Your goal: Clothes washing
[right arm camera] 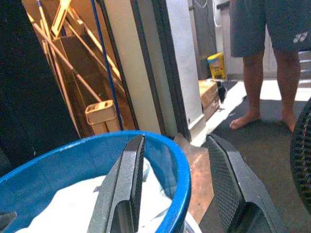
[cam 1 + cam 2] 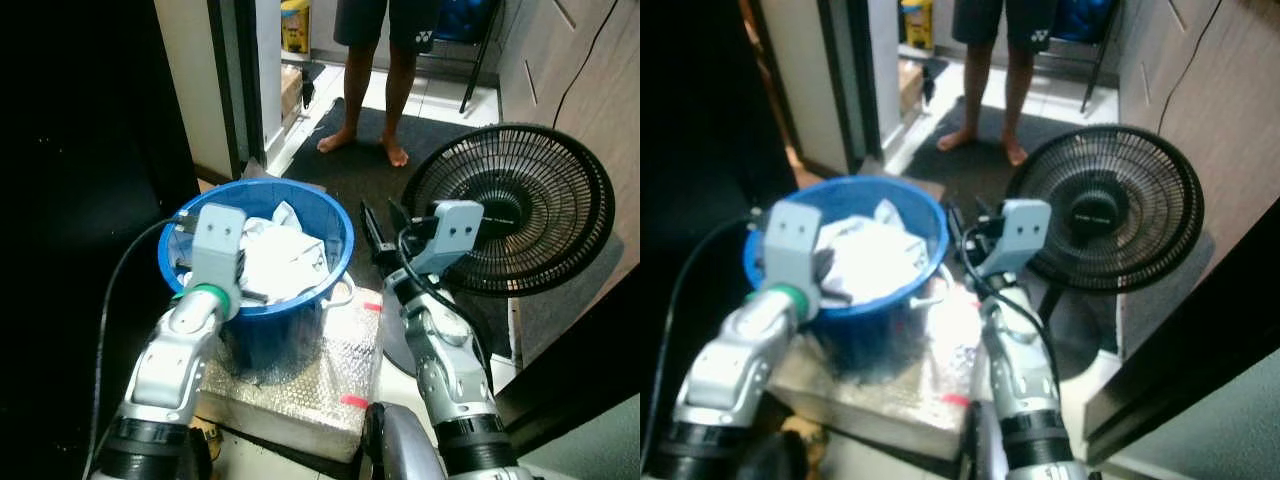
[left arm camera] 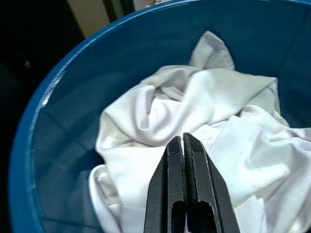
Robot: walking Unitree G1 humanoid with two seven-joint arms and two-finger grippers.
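A blue bucket (image 2: 335, 225) stands on a silver-wrapped box and holds crumpled white clothes (image 2: 280, 258). My left gripper (image 3: 183, 140) hangs inside the bucket just above the white clothes (image 3: 194, 102), its two black fingers pressed together with nothing seen between them. At the bucket's right side, my right gripper (image 2: 385, 228) is open. Its fingers are both outside the bucket, to the right of the rim (image 1: 177, 170).
A black floor fan (image 2: 510, 210) stands close on the right. A barefoot person (image 2: 375, 70) stands on a dark mat beyond the bucket. The silver-wrapped box (image 2: 300, 390) sits under the bucket. A door frame (image 2: 235, 80) and darkness lie to the left.
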